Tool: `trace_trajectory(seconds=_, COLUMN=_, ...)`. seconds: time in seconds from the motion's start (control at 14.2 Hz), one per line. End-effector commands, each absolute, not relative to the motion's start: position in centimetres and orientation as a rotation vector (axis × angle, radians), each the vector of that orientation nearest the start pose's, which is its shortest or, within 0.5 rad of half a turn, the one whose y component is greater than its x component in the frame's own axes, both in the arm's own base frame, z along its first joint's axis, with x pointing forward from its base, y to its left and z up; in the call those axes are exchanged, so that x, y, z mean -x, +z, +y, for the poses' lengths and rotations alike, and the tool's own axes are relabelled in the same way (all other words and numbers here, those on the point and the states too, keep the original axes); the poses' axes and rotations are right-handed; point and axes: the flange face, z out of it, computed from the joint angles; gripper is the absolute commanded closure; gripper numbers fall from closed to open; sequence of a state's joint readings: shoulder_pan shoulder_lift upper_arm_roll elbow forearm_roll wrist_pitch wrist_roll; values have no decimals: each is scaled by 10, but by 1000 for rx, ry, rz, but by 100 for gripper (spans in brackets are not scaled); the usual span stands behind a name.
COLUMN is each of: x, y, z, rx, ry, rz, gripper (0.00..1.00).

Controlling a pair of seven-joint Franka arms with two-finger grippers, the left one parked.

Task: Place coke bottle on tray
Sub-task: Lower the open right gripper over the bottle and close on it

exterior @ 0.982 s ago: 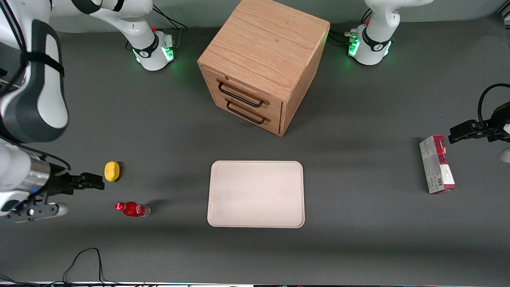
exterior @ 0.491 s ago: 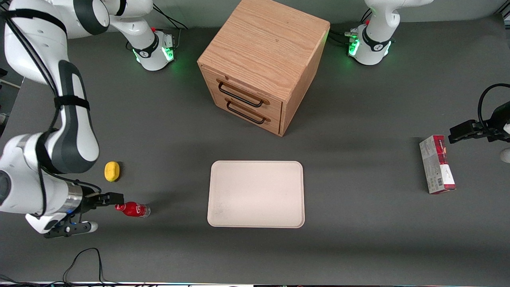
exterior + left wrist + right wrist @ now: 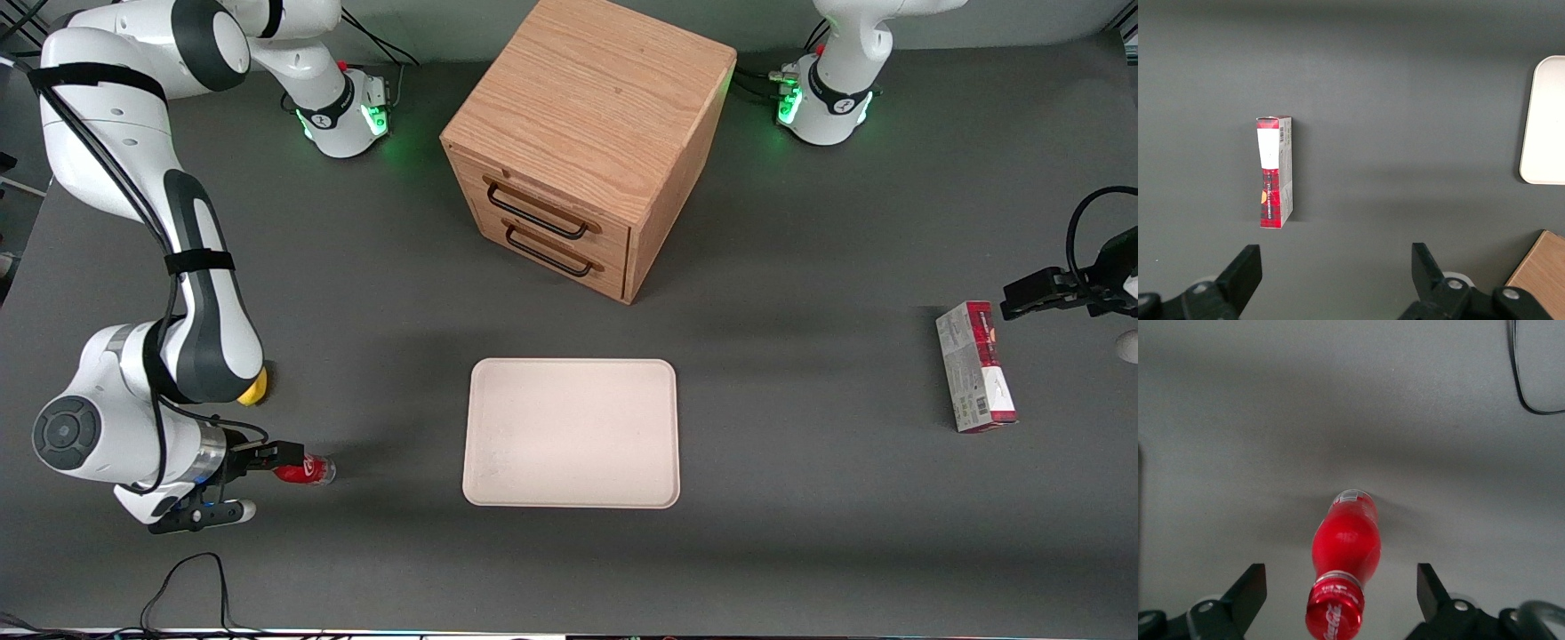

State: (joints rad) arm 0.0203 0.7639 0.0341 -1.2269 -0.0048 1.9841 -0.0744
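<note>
The coke bottle (image 3: 309,470) is small and red and lies on its side on the dark table, toward the working arm's end. The right wrist view shows it (image 3: 1345,550) lying lengthwise between the fingers, red cap end nearest the camera and clear base farthest. My right gripper (image 3: 286,455) is open and hangs over the bottle's cap end, with one finger (image 3: 1248,593) on each side and a gap to the bottle. The cream-white tray (image 3: 571,433) lies flat at mid-table with nothing on it; its edge also shows in the left wrist view (image 3: 1545,120).
A yellow lump (image 3: 257,388) lies farther from the front camera than the bottle, half hidden by my forearm. A wooden two-drawer cabinet (image 3: 587,142) stands farther from the camera than the tray. A red-and-grey carton (image 3: 975,366) lies toward the parked arm's end. A black cable (image 3: 191,578) lies near the front edge.
My right arm has swung in over the table and brought the open gripper from beside the yellow lump to over the bottle's cap end. The bottle has not moved.
</note>
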Motion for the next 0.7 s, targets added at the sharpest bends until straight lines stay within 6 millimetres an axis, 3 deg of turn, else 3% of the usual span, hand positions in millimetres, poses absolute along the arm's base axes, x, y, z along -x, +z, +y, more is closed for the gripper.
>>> trace_trajectory(seconds=0.0, x=-741, y=321, z=36, rx=3139, ry=4, rz=-184, gripper=0)
trace_trajectory(seconds=0.14, x=-741, y=322, z=37, rx=3139, ry=7, rz=-186, gripper=1)
trace_trajectory(seconds=0.28, x=-741, y=323, z=37, rx=3139, ry=9, rz=-186, gripper=37)
trace_trajectory(seconds=0.49, x=-740, y=326, z=37, rx=3140, ry=4, rz=-199, gripper=70)
trace_trajectory(seconds=0.63, x=-741, y=327, z=36, rx=3140, ry=2, rz=-201, gripper=80)
